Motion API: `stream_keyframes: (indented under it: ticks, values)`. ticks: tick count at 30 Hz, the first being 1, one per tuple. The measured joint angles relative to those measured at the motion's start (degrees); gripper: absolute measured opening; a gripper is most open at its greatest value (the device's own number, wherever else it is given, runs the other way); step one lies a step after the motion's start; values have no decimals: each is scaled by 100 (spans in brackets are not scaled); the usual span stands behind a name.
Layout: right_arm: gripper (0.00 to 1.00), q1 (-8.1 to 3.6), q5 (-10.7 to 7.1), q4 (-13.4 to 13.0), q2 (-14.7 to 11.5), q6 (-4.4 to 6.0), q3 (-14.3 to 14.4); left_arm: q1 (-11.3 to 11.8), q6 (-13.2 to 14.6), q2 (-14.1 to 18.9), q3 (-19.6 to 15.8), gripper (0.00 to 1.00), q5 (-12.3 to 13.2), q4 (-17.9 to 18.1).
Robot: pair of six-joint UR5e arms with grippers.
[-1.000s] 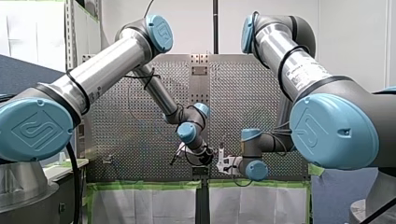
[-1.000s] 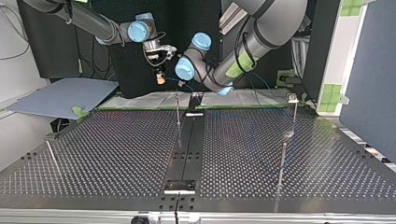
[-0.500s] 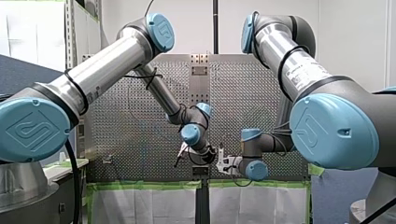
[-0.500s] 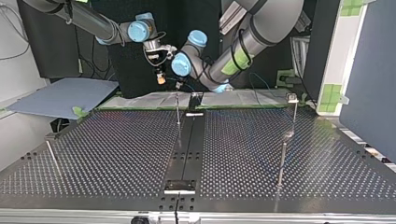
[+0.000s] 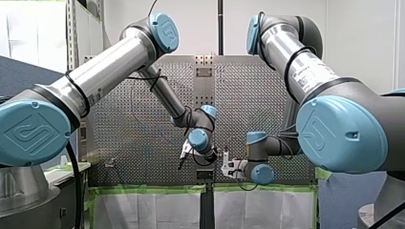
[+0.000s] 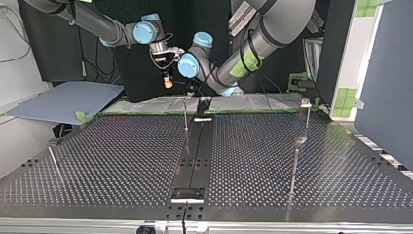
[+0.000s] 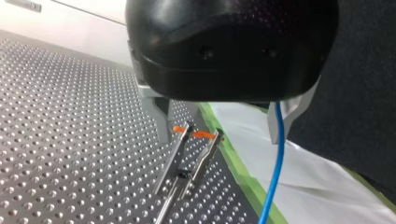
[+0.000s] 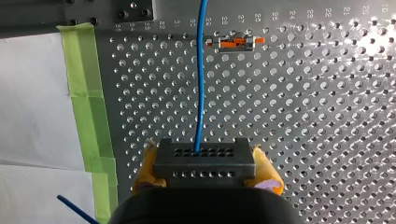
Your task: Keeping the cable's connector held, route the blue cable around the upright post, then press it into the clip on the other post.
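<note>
A perforated metal table (image 8: 289, 116) is seen, bordered by green tape (image 8: 86, 107) along the edge nearest the arms' bases. Nearest in the right wrist view, a dark connector (image 8: 204, 156) is clamped between the yellow pads of my right gripper (image 8: 205, 171), just inside that taped edge. From it the blue cable (image 8: 201, 84) is led ahead, passing just beside the orange clip post (image 8: 236, 43). Over the same post my left gripper (image 7: 219, 139) is held with jaws wide apart, the cable hanging beside one finger (image 7: 290, 109).
</note>
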Motion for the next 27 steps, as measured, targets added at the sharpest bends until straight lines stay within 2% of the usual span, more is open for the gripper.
stream_keyframes:
  ticks: [1, 2, 3, 5, 6, 8, 9, 11, 12, 14, 15, 17, 21, 22, 27]
  values:
    - [0, 0, 6, 0, 0, 0, 0, -5, 4, 0, 0, 100, -44, -1]
    - [0, 0, 10, 0, 0, 0, 0, -10, 6, 0, 0, 91, -68, -2]
    - [0, 0, 13, 0, 1, 1, 0, -14, 7, -1, 0, 91, -85, -5]
    - [0, -1, 18, 0, 0, 7, 0, -23, 8, -1, 0, 75, -109, -14]
    - [0, 0, 20, 0, 1, 10, 0, -26, 7, -1, 0, 75, -115, -18]
    - [0, -1, 25, 0, 1, 19, 0, -31, 4, -1, 0, 49, -123, -23]
    - [0, -1, 26, 0, 1, 23, 0, -32, 4, -1, 0, 49, -124, -21]
    - [0, 0, 30, 3, 1, 28, 0, -33, -1, 0, 0, 35, -131, -13]
    - [0, 0, 32, 4, 1, 29, 0, -34, -5, 0, 0, 35, -134, -10]
    - [0, -1, 36, 9, 1, 30, 0, -34, -22, -1, 0, 21, -139, -1]
    - [0, -1, 38, 9, 1, 30, 1, -34, -32, 0, 0, 21, -140, 3]
    - [0, -1, 41, 9, 1, 30, 1, -32, -76, 0, 0, 11, -141, 11]
    - [0, -1, 46, 9, 0, 30, 1, -20, -182, -1, 0, 7, -139, 15]
    - [0, -3, 47, 9, 0, 32, 1, -16, -202, -1, 0, 2, -136, 13]
    - [0, -29, 50, 12, 2, 32, 1, -4, -233, -8, 0, 2, -131, -21]
